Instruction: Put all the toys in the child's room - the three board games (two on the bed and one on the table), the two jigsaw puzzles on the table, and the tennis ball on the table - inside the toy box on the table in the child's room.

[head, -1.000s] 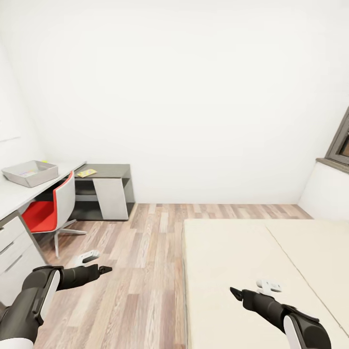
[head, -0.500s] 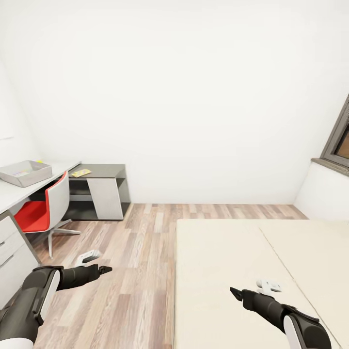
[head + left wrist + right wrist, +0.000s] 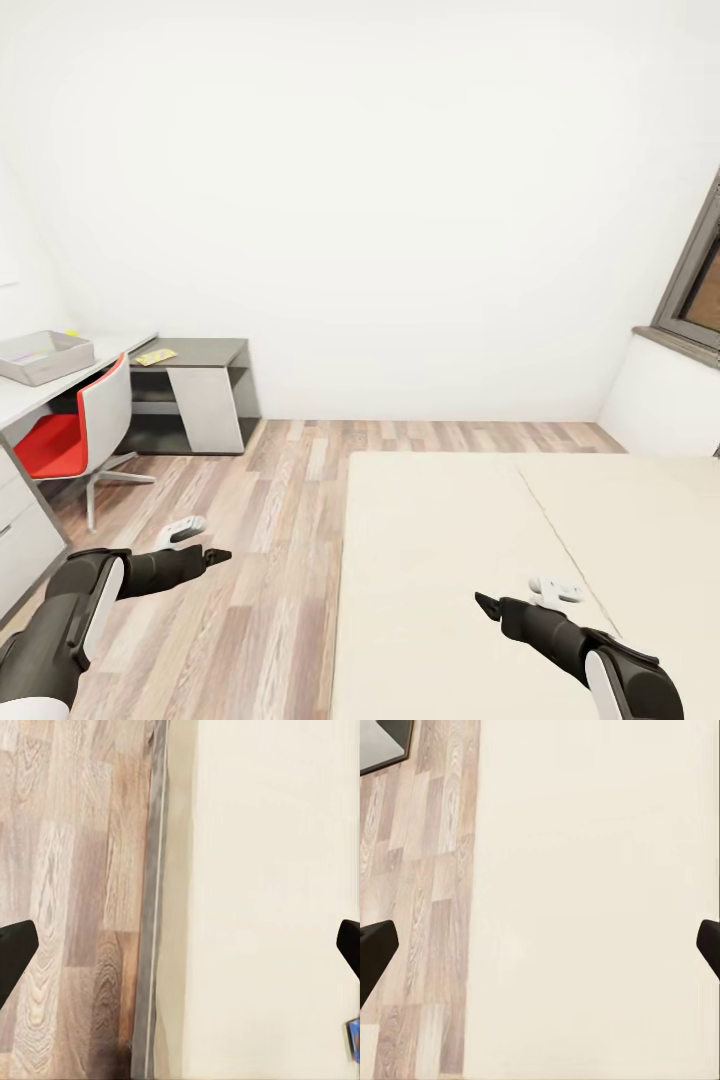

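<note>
The grey toy box (image 3: 45, 357) stands on the white table (image 3: 25, 398) at the far left, with something colourful inside it. A yellow patterned jigsaw puzzle (image 3: 155, 356) lies flat on the dark grey desk (image 3: 205, 352) beside it. The beige bed (image 3: 480, 560) fills the lower right. On its mattress (image 3: 270, 870) a blue corner (image 3: 354, 1040), perhaps a board game, pokes in at the picture's edge. My left gripper (image 3: 198, 542) hangs open over the wood floor, and my right gripper (image 3: 518, 598) is open above the mattress. Both are empty. The tennis ball cannot be made out.
A red and white swivel chair (image 3: 75, 430) stands in front of the table. White drawers (image 3: 20, 520) are at the lower left. A grey-framed window (image 3: 700, 290) and its sill are at the right. Wood-plank floor (image 3: 270, 520) runs between the bed and the desk.
The whole picture has slid left, so the camera has turned right: the table and chair are nearer the left edge and more bed shows. Both arms hold the same pose.
</note>
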Motion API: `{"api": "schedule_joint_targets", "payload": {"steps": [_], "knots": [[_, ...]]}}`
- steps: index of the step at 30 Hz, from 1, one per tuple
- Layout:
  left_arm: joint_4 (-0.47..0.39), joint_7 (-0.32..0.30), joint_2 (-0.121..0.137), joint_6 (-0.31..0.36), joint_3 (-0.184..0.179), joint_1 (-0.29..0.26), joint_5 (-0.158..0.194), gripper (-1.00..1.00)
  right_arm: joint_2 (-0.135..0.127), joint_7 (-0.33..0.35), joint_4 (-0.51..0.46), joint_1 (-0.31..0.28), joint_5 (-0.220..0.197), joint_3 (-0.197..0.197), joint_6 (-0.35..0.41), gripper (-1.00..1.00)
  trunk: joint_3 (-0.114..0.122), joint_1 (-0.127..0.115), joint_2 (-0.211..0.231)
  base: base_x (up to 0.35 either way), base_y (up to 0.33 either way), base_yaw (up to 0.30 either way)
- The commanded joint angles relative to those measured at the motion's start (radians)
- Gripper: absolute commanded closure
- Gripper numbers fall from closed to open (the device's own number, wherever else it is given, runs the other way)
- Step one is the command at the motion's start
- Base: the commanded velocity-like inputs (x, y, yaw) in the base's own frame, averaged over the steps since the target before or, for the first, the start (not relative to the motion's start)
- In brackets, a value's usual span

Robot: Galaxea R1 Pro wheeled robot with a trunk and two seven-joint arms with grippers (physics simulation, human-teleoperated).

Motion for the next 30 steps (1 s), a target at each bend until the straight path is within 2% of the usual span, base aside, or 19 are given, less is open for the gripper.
{"api": "schedule_joint_targets", "payload": {"steps": [1, 30], "knots": [[-0.001, -0.003, 0.000, 0.007, 0.002, -0.001, 0.001, -1.00, 0.001, 0.000, -0.001, -0.001, -0.008, -0.003, 0.007, -1.00, -0.002, 0.001, -0.003, 0.000, -0.215, 0.000], [-0.001, -0.003, 0.000, 0.007, 0.002, -0.001, 0.001, -1.00, -0.001, 0.000, -0.001, -0.001, -0.008, -0.003, 0.007, -1.00, -0.002, 0.001, -0.003, 0.000, -0.215, 0.000]]}}
